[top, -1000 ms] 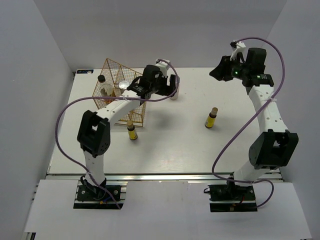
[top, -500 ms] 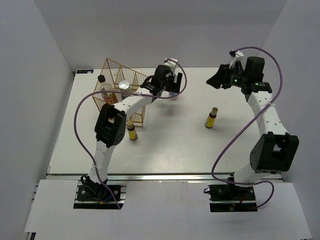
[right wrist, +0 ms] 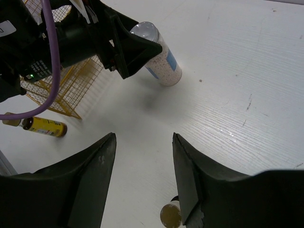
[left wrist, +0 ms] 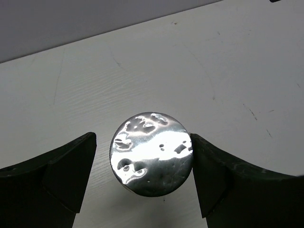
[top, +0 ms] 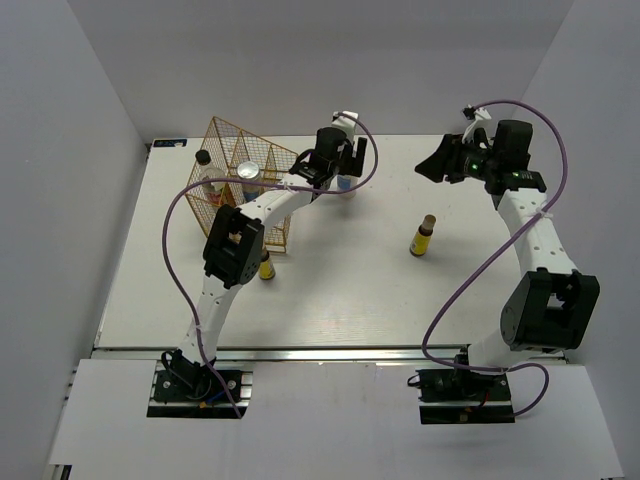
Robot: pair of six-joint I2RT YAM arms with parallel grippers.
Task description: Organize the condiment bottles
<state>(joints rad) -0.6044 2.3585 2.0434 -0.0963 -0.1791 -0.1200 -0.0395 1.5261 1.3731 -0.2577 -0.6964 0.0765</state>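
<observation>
The left gripper [left wrist: 142, 145] stands wide over the white jar [left wrist: 151, 153], with one finger on each side of its silver lid. In the wrist view the right-hand finger [left wrist: 232, 185] lies at the lid's rim, touching or nearly so. The left-hand finger shows a clear gap, so the jar is not clamped. A second ago this gripper hung just on the rack side of the jar. Since then the left arm has stretched out, its elbow has swung in toward the middle of the table [top: 350, 290], and the fingers have come to straddle the jar. The jar has not moved and stands upright on the table between the fingers.

The right gripper [right wrist: 144, 142] hangs above the table, jaws apart and empty. It has dropped a little and swung toward the left gripper since the earlier picture, and the jar now lies ahead of it. One yellow bottle [top: 423, 238] stands upright below and on the near side of the right gripper, in the same spot as before.

The second yellow bottle [right wrist: 45, 127] stands well back from the left gripper, toward that arm's base, just beside the gold wire rack [top: 228, 150]. A second ago it was in plain sight from above, and now the arm covers part of it. In the rack, to the left of the left gripper, the other silver-lidded jar [top: 248, 170] and the black-capped bottle [top: 205, 160] stand as they did.
</observation>
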